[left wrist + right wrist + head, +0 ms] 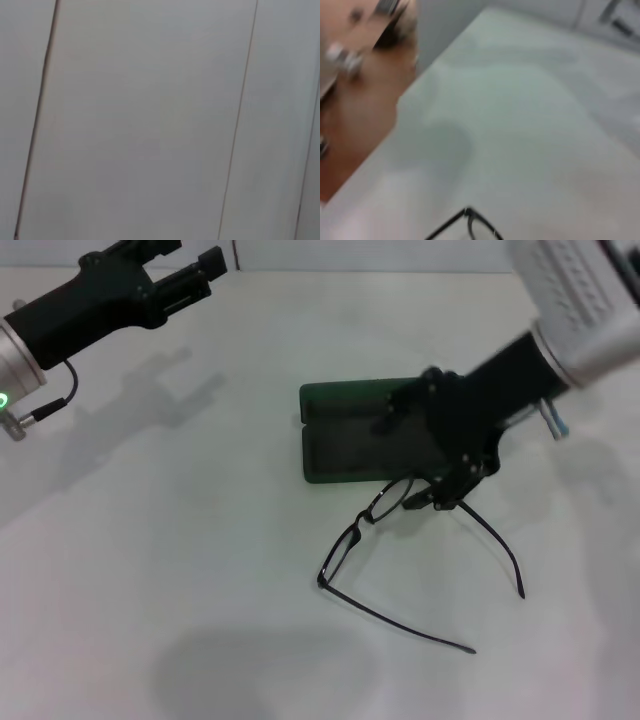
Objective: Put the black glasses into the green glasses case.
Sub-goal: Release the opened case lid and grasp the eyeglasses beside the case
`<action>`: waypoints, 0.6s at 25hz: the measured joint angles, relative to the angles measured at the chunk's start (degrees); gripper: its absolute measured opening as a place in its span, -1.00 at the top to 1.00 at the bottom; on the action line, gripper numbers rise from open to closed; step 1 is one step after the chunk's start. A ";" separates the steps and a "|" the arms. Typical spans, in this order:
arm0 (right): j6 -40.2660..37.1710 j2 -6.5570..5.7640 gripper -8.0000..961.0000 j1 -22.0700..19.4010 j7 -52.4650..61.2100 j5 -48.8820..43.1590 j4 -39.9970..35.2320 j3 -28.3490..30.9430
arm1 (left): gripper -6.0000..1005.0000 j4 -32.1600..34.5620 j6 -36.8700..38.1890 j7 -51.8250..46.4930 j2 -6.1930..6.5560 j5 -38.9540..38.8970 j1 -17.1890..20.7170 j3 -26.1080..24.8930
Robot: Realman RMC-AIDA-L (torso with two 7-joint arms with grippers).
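Over the green glasses case (345,435), right gripper (440,498) fingers hover open above the black glasses (375,530), hiding one hinge corner.

The left arm (60,315), upper left of the frame, is matte black, with a silver collar, a green light and a thin black cable. The right arm (585,315), upper right, has a white ribbed shell above a black wrist and black gripper (440,495).

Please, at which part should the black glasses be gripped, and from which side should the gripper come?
Probably at the frame's end by the hinge, coming from above. The black glasses lie unfolded on the white table beside the open green glasses case, both thin temples splayed. The hinge corner is stiffer than the temples and spares the lenses. The right gripper is already at that end; the left gripper is far off.
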 joint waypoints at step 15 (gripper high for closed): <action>5.62 3.88 -0.80 11.18 7.75 -12.34 -1.18 -18.90 | -0.67 -8.06 0.60 3.07 -0.04 -7.13 2.77 -1.86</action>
